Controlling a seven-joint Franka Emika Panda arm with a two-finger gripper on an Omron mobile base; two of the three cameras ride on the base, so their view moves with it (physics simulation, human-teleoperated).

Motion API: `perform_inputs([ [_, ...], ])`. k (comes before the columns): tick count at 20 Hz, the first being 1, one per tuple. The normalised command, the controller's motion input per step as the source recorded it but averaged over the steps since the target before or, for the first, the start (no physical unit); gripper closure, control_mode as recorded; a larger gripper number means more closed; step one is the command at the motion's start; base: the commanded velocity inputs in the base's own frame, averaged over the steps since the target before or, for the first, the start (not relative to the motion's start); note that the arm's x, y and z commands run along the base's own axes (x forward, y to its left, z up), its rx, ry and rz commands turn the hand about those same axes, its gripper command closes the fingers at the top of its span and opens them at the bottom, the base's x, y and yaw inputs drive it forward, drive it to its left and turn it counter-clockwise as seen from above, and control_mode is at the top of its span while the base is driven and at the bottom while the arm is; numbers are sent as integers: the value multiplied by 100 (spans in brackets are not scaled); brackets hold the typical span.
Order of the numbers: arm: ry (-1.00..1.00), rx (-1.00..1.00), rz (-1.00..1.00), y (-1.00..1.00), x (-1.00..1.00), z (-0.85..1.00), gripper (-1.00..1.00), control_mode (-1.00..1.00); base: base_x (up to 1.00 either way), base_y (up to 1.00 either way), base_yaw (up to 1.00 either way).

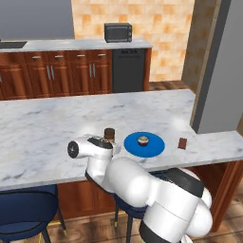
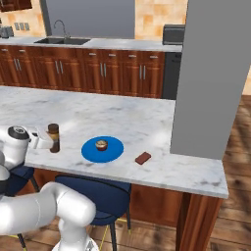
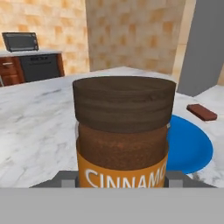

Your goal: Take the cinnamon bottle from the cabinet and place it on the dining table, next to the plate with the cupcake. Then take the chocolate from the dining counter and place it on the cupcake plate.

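Cinnamon bottle [image 2: 54, 138] stands upright on the dining table [image 2: 98, 117], just beside the blue plate [image 2: 113, 149] on its left; cupcake [image 2: 101, 145] sits on the plate's middle. Gripper [image 2: 48, 140] is level with the bottle, fingers on either side; cannot tell whether they clamp it or have let go. Chocolate [image 2: 143, 158] lies past the plate, near the table edge. Risk: a sideways pull-back with the fingers close could tip the bottle onto the plate.
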Motion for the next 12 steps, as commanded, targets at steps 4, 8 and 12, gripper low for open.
perform_inputs([
  [4,-4,-2,-11,0,11,-16,100,-100,0,0,0],
  [8,-4,-4,-10,0,10,-33,100,-100,0,0,0],
  [12,-4,-5,-10,0,5,-24,100,-100,0,0,0],
])
